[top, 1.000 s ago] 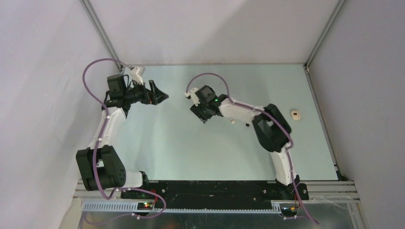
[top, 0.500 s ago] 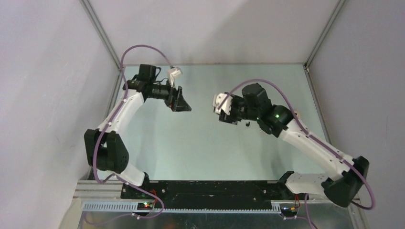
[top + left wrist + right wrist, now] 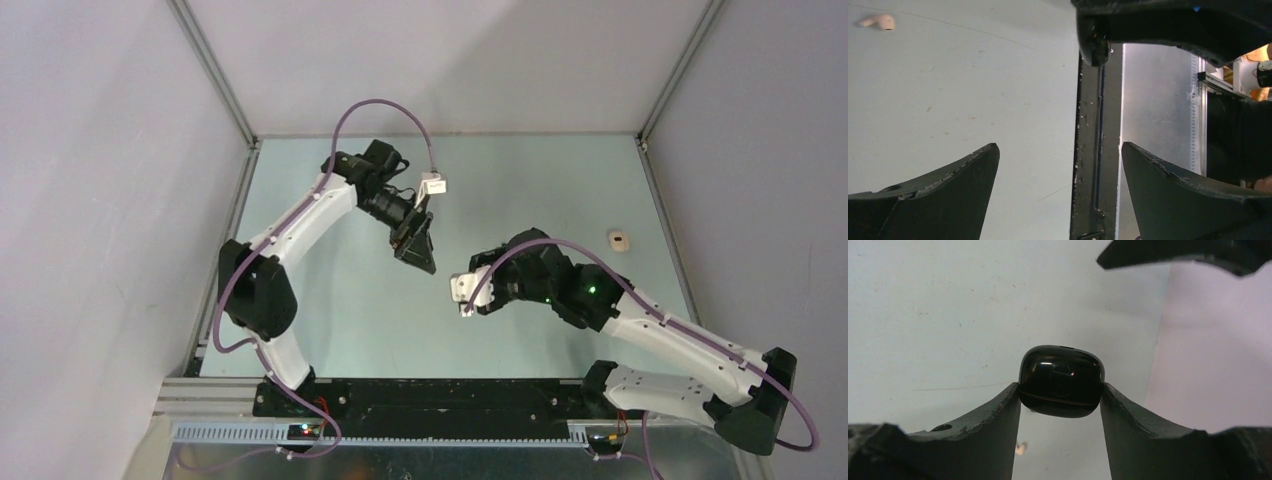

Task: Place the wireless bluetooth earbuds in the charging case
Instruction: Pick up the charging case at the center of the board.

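Right gripper (image 3: 1060, 392) pinching black charging case (image 3: 1062, 372) between both fingers, over pale surface (image 3: 923, 315). Case looking glossy, rounded, shut, thin seam running around its lower part. Left gripper (image 3: 1059, 146) hanging spread wide, gripping nothing. One off-white earbud (image 3: 878, 21) lying on surface, stubby, well apart from left gripper. Small off-white item (image 3: 620, 240) sitting near surface's right edge, too small for telling what.
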